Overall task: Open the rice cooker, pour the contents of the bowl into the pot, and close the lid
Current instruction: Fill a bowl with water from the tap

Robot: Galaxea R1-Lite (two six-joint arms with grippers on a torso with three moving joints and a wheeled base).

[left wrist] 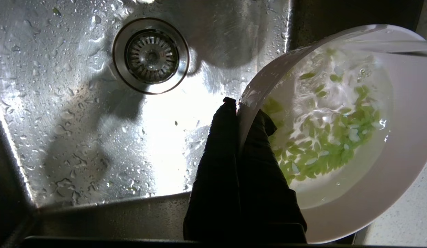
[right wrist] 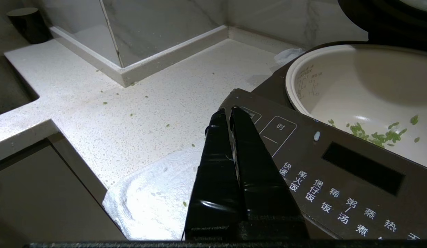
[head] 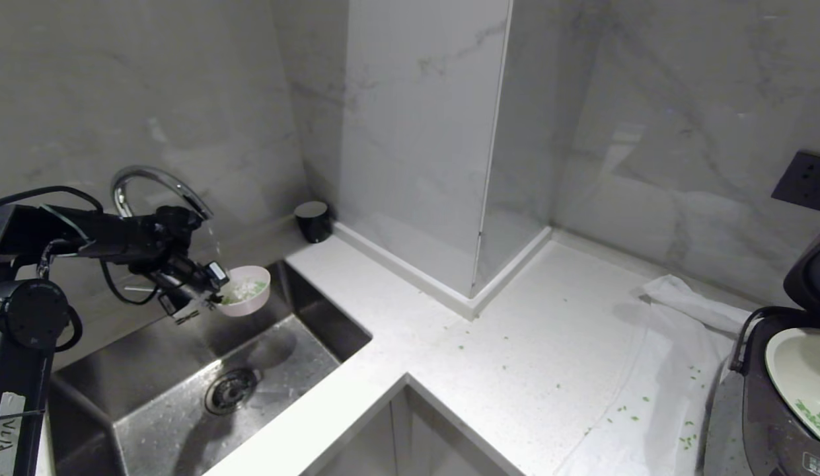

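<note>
My left gripper (head: pixel 215 295) is clamped on the near rim of the bowl (head: pixel 250 291), one finger outside the wall and one inside, holding it up over the sink (head: pixel 185 390) under the curved tap (head: pixel 152 182). A thin stream of water runs from the tap spout into the bowl. In the left wrist view the bowl (left wrist: pixel 354 206) holds water with the green bits (left wrist: pixel 323 144) floating in it, and my gripper (left wrist: pixel 239 110) pinches the rim edge tight. The drain (left wrist: pixel 150 55) sits below, beside the bowl's shadow, and the steel floor of the sink is covered in droplets.

My right gripper (right wrist: pixel 227 115) is pressed closed with nothing in it, hanging just above the front panel of the cooker (right wrist: pixel 337 179); its arm does not show in the head view. The cooker (head: pixel 766 423) stands at the far right edge of the counter (head: pixel 502 330), well apart from the sink, on a white cloth (head: pixel 674 344). Its lid (head: pixel 809 271) is up. The pot (right wrist: pixel 358 89) sits inside, open, with a few green bits (right wrist: pixel 371 136) on its bottom. Stray green bits are scattered on the counter and the cloth. A small black cup (head: pixel 314 220) stands at the wall corner behind the sink.
</note>
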